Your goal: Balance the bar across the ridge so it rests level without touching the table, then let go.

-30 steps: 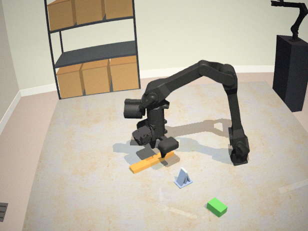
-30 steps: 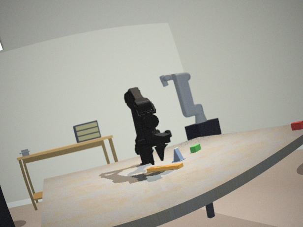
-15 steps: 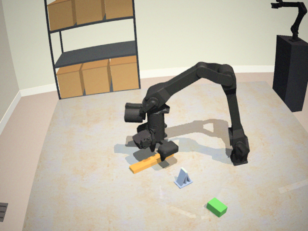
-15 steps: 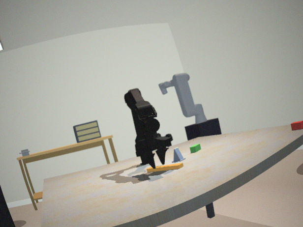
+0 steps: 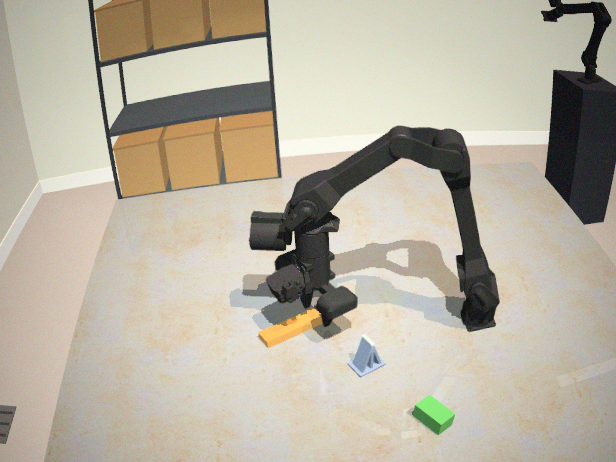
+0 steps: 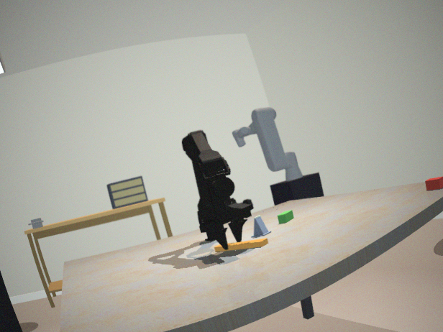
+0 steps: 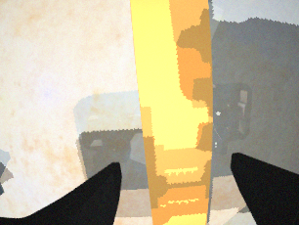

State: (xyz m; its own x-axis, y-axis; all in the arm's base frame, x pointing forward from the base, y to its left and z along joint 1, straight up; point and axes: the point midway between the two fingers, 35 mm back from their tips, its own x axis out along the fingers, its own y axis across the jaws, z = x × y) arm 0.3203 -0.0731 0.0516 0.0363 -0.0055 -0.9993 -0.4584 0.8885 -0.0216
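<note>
The yellow bar (image 5: 286, 331) (image 6: 252, 245) (image 7: 158, 73) lies flat on the worktop (image 5: 200, 400) (image 6: 216, 287) (image 7: 44, 64). The claw (image 5: 316, 314) (image 6: 233, 245) (image 7: 177, 166) is wide apart over it, holding nothing. Grabbing near one end could make it tip. Right of it, the blue ridge (image 5: 364, 356) (image 6: 259, 227) could get bumped.

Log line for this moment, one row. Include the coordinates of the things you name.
gripper (image 5: 316, 314) (image 6: 231, 244) (image 7: 177, 166): open, over bar | bar (image 5: 285, 332) (image 6: 252, 245) (image 7: 156, 73): on table (image 5: 200, 400) (image 6: 144, 287) (image 7: 44, 73), between fingers, ungripped | ridge (image 5: 365, 356) (image 6: 259, 227): unloaded | next: likely close on bar
</note>
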